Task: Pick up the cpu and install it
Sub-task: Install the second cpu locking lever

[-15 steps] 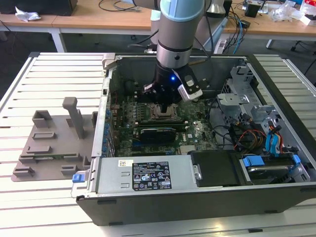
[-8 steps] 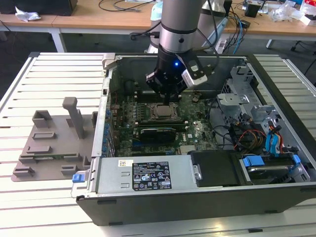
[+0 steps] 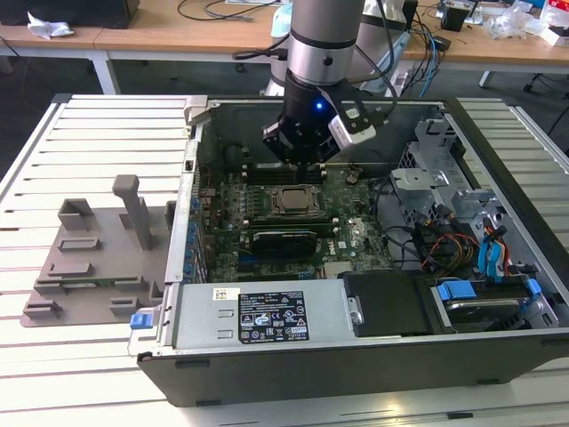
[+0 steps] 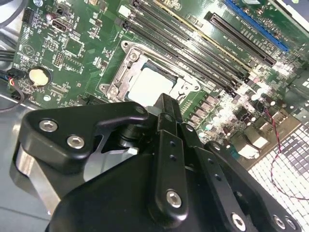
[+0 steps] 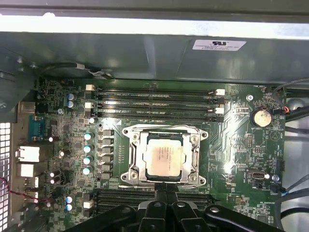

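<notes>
Silvery square cpu [image 5: 164,154] in metal-framed socket [image 5: 198,137]

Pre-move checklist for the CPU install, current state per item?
1. cpu location: lying flat inside the socket frame on the motherboard, seen in both wrist views. Ok.
2. cpu square with the frame: edges look parallel in the first wrist view. Ok.
3. cpu fully seated on the contacts: cannot tell.
4. gripper holding anything: nothing visible between its tips, which sit just beside the frame's edge. Ok.
5. gripper position: inside the open computer case, above the socket area in the exterior view. Ok.
6. Socket retention closed over the chip: cannot tell.
</notes>
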